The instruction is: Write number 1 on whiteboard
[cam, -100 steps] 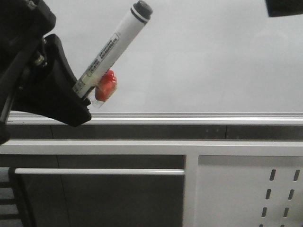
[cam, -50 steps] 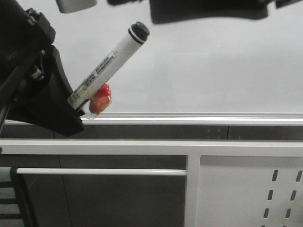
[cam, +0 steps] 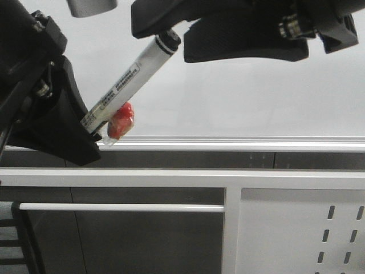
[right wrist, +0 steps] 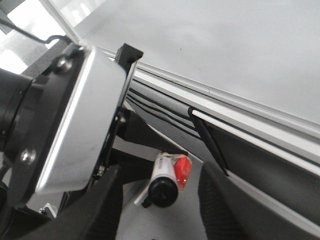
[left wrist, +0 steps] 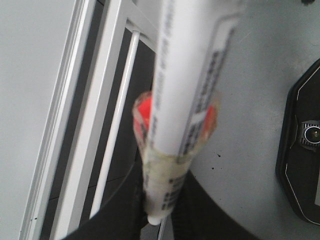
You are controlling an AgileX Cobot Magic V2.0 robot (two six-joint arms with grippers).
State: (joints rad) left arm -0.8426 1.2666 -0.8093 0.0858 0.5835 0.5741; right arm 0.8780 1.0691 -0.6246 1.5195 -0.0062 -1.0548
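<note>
Right gripper reaches for the marker's cap; board unmarked.

The right gripper (cam: 171, 34) has swung in from the upper right within the last second and now brackets the black cap (cam: 169, 41) of the marker (cam: 122, 85), jaws spread, not yet pinching as far as I can see. The left gripper (cam: 94, 128) clenches the marker's lower end, red tape (cam: 121, 121) just above its fingers, and has barely moved. To my eye this is uncapping, so writing hasn't begun. The whiteboard (cam: 256, 97) stands behind both arms, its rail (cam: 239, 141) below; no number 1 shows on it. Whether the jaws touch the cap is unclear, and the nib is covered.
</note>
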